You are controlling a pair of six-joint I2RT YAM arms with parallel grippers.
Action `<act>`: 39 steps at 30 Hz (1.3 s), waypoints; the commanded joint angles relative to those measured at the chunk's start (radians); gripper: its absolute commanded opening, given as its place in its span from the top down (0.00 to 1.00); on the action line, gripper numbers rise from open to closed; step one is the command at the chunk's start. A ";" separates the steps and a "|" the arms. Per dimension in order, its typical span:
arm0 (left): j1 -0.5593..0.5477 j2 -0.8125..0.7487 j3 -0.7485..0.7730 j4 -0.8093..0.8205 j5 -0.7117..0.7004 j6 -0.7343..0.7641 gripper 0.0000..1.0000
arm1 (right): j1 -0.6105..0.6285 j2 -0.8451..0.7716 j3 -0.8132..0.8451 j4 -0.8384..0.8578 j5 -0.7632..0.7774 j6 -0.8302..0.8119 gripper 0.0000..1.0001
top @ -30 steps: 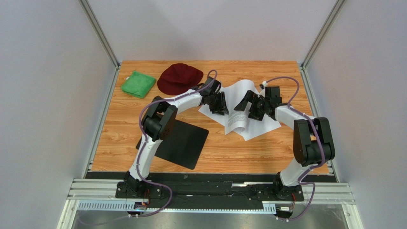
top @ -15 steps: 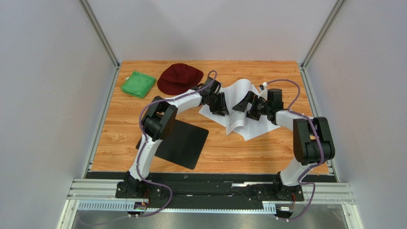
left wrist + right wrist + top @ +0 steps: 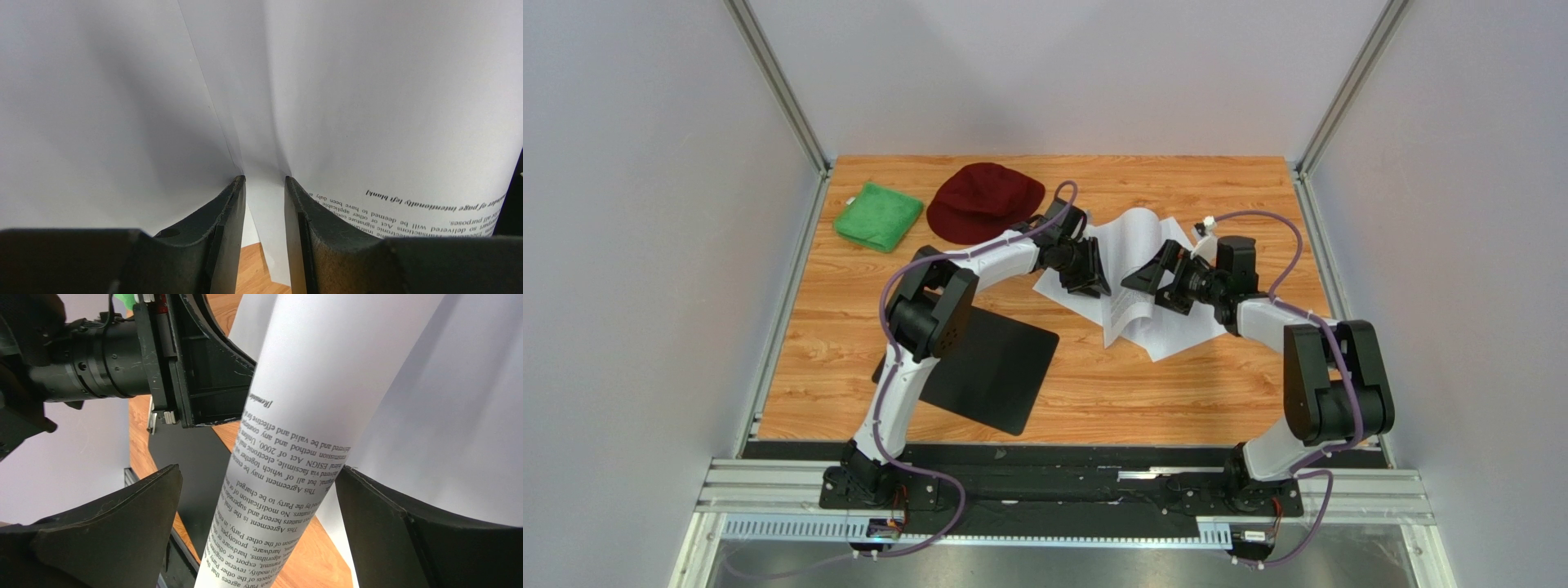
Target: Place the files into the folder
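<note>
Over the last second the right arm (image 3: 1326, 374) had swung its elbow outward, and the right gripper (image 3: 258, 470) stood with jaws wide apart around the curled files (image 3: 1144, 233). The left gripper (image 3: 263, 179), just opposite, had its jaws narrowly apart around a sheet's edge. The print read "ESIGN Act of 2000" and "page intentionally left blank". The folder (image 3: 995, 368) lay under the left arm on the wood-grain tabletop (image 3: 1136, 404), between grey walls (image 3: 646, 245).

Robotics lab test cell. Wood-grain surface (image 3: 1112, 404) boxed in by plain grey panels (image 3: 646, 245) on aluminium posts (image 3: 775, 80). Left arm (image 3: 922, 312) and right arm (image 3: 1326, 374) bolted to a metal rail (image 3: 1063, 490) at the near edge, purple cabling (image 3: 889, 404) exposed along the links.
</note>
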 commanded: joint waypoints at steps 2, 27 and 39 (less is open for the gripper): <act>0.005 0.018 -0.016 -0.001 0.001 0.008 0.61 | -0.018 -0.015 -0.007 0.235 -0.089 0.133 0.00; 0.017 0.007 -0.038 0.026 0.032 0.004 0.61 | 0.005 0.023 0.053 0.025 0.076 0.045 0.16; 0.021 0.012 -0.025 0.002 0.024 0.032 0.61 | 0.005 0.028 0.225 -0.432 0.130 -0.169 0.22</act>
